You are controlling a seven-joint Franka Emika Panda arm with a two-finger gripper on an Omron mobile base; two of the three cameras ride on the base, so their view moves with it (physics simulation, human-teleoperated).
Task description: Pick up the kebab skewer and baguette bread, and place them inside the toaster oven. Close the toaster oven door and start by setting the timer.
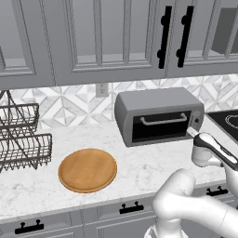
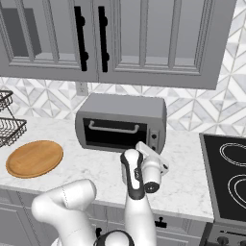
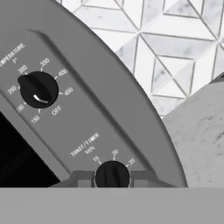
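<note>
Hand view, fingers [image 3: 112, 178] pinching timer knob [image 3: 112, 174]

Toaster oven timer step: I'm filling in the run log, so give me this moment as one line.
phase: setting timer | gripper: shut on timer knob | toaster oven door: closed | wooden board: bare

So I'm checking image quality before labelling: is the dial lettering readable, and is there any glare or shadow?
Hand view: the printing around the black timer knob and black temperature knob is soft but readable, no glare. Left base view: flat light, a faint shadow under the grey metal toaster oven. Right base view: equally even, with no glare on its black glass door.
</note>
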